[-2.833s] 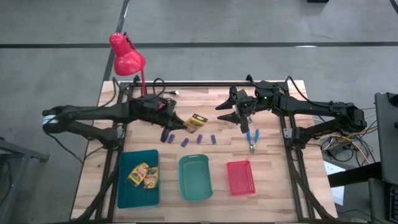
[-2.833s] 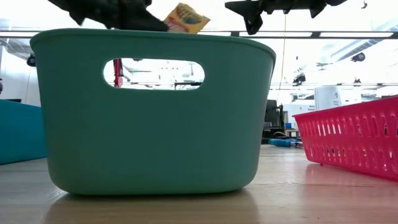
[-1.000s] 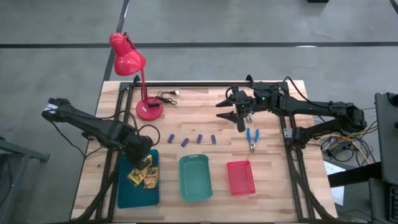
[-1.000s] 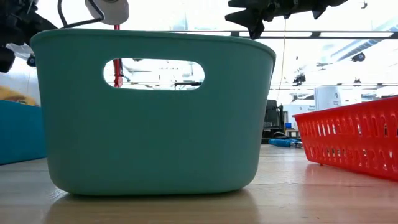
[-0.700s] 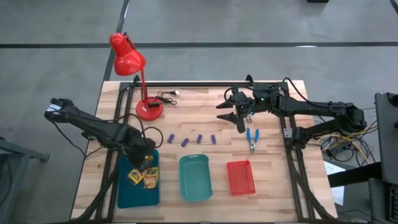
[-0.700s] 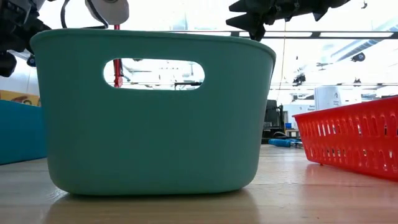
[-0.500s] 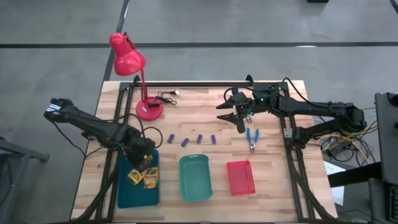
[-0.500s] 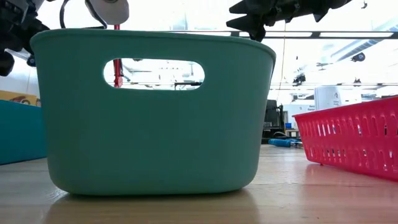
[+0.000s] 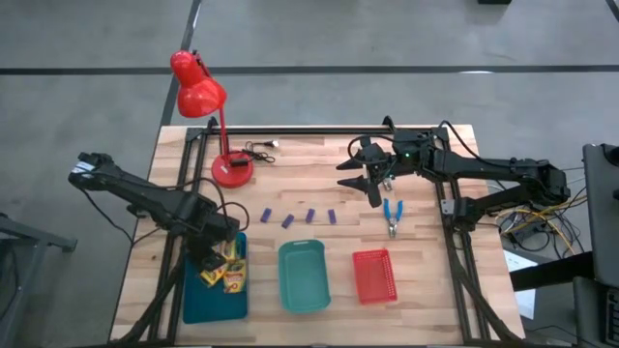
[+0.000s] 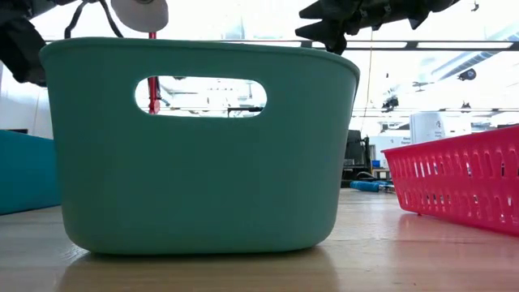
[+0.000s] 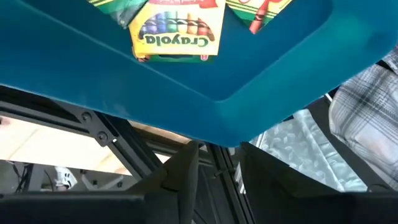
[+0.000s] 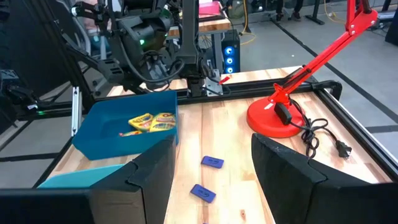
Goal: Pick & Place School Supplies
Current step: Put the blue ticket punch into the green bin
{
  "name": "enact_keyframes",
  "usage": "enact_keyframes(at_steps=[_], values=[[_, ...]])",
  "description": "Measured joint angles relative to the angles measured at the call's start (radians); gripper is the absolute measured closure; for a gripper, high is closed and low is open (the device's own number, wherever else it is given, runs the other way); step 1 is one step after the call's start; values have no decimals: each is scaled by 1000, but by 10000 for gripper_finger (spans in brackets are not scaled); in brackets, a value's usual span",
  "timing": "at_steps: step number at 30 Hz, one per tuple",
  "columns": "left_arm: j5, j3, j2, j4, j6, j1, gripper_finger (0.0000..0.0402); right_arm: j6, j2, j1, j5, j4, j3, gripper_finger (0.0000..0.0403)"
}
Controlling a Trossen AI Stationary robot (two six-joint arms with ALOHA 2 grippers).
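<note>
Released, crayon box (image 9: 230,253) now lies in blue tray (image 9: 198,295); left gripper (image 9: 215,253) parted above.

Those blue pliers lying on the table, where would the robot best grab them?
Probably from straight above, across the middle where jaws and handles meet. The pliers lie flat on the wood, clear of other things, with nothing upright to pinch from the side. The narrow middle should fit between the fingers better than the spread blue handles. The right hand, open, hovers close by.
</note>
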Motion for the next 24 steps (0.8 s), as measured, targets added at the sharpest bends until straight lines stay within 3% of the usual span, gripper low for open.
enact_keyframes(at_steps=[7,11,24], values=[[-8,0,0,22,3,1,280,0,0,0,0,0,0,197],[-93,0,0,92,51,1,280,0,0,0,0,0,0,197],[-263,0,0,629,249,21,280,0,0,0,0,0,0,197]])
